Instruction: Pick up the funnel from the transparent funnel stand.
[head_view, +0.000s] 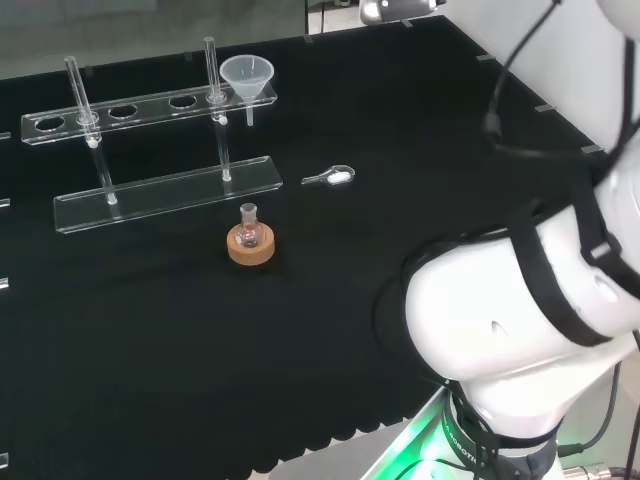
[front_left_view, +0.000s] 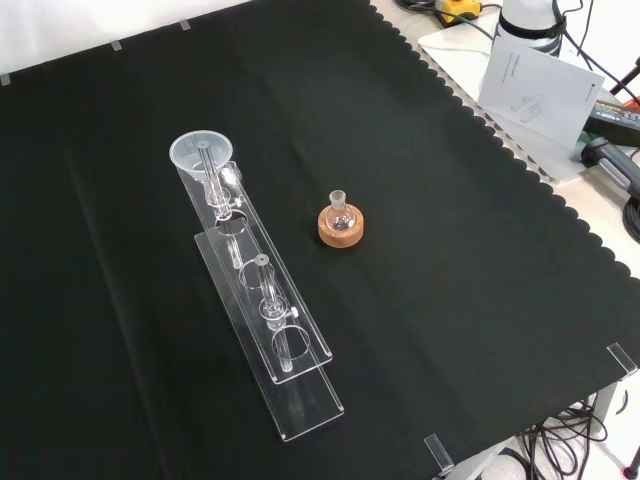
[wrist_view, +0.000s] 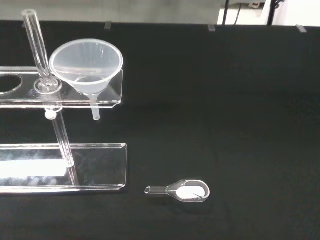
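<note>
A clear plastic funnel (head_view: 247, 78) sits in the right end hole of the transparent funnel stand (head_view: 150, 105) at the far side of the cloth in the head view. In the front view the funnel (front_left_view: 203, 155) rests at the stand's (front_left_view: 262, 300) upper end. The wrist view has the funnel (wrist_view: 86, 62) upright in the stand's shelf (wrist_view: 112, 90), its stem pointing down through the hole. The stand has two upright rods, a shelf with several holes and a flat base.
A small round-bottom flask (head_view: 249, 222) stands on a cork ring (head_view: 251, 246) in front of the stand. A small glass scoop (head_view: 333, 177) with white powder lies to the right of the stand's base. The arm's white links (head_view: 520, 300) stand at the right.
</note>
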